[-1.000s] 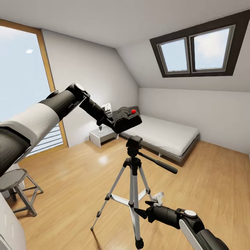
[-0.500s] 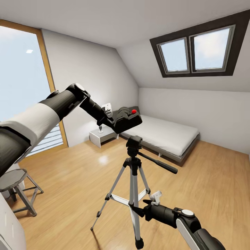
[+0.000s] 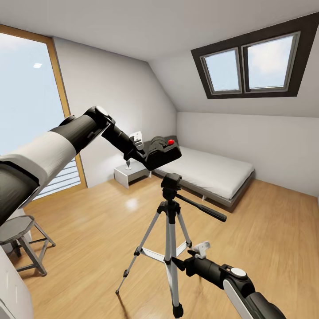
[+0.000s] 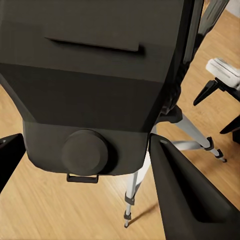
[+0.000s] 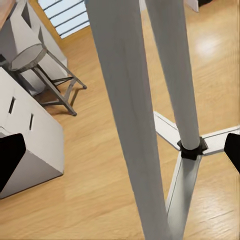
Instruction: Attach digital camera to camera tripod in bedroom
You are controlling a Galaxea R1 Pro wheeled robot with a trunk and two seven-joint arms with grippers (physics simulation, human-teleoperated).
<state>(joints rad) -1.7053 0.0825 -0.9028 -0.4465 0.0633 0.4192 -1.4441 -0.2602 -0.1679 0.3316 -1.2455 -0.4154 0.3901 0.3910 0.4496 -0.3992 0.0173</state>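
Head view: my left hand (image 3: 148,156) grips the digital camera (image 3: 163,152), red button up, held just above and slightly left of the pan head (image 3: 171,181) of the camera tripod (image 3: 170,230). There's a small gap between camera base and head, so I judge the coming move is down and a touch right. The pan handle (image 3: 201,208) runs out to the right and down, clear of that path. The left hand is the nearer one to the mount. My right hand (image 3: 179,264) sits low at the tripod legs; I can't tell here whether it's open.

Left wrist view: camera body (image 4: 95,85) sits clamped between both fingers (image 4: 187,192), with the tripod's legs visible below it. It doesn't show the mount gap.

Right wrist view: two silver legs (image 5: 125,115) stand between widely spread fingertips (image 5: 9,155), so that hand is open, gripping nothing. A stool (image 5: 42,75) stands on the wood floor behind.
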